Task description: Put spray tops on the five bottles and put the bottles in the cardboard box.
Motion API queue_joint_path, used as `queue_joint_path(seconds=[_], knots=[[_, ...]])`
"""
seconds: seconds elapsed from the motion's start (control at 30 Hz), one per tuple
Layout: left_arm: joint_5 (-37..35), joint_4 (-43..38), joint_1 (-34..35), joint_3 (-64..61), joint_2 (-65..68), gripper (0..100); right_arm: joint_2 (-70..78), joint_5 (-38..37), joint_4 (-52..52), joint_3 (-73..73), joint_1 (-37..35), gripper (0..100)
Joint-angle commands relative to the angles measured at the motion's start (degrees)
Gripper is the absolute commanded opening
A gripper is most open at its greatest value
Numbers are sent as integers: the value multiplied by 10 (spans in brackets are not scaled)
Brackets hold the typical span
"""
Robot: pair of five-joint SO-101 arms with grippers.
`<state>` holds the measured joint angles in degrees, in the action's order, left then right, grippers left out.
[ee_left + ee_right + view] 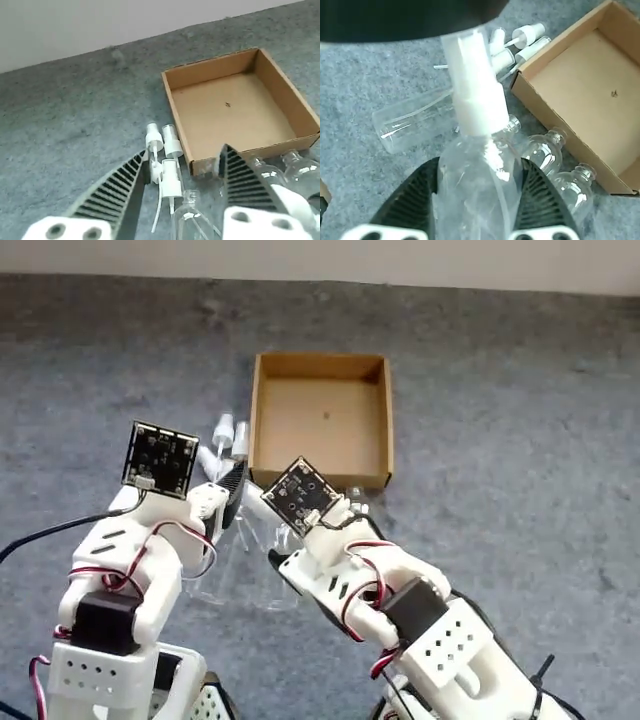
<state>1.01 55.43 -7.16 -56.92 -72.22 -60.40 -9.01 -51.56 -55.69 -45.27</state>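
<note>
Right claw (pixel 479 172) pinching bottle (pixel 472 195), spray top (pixel 472 95) on. Box (pixel 320 425) upper centre of high view, just beyond it. Left claw (pixel 184 152) spread.

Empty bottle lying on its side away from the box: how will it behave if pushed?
The lying bottle looks clear and empty, so probably light. Its round body would likely roll if nudged sideways, though the carpet may slow it. Smooth walls could slip in a grip.

Clear bottles (pixel 192 217), spray tops (pixel 171 181) beside cardboard box (pixel 235 115)
</note>
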Motion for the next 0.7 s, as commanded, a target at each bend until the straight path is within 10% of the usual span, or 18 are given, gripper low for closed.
queue_joint_path(seconds=[0.0, 0.43, 0.67], knots=[[-33, -9, 27, 14, -21, 266, -18, 6, 17, 14, 2, 4], [-61, 34, 82, -26, -210, 284, 33, 94, 142, 93, 147, 4], [-5, 31, -52, -65, -182, 252, 233, 156, 128, 313, 154, 4]])
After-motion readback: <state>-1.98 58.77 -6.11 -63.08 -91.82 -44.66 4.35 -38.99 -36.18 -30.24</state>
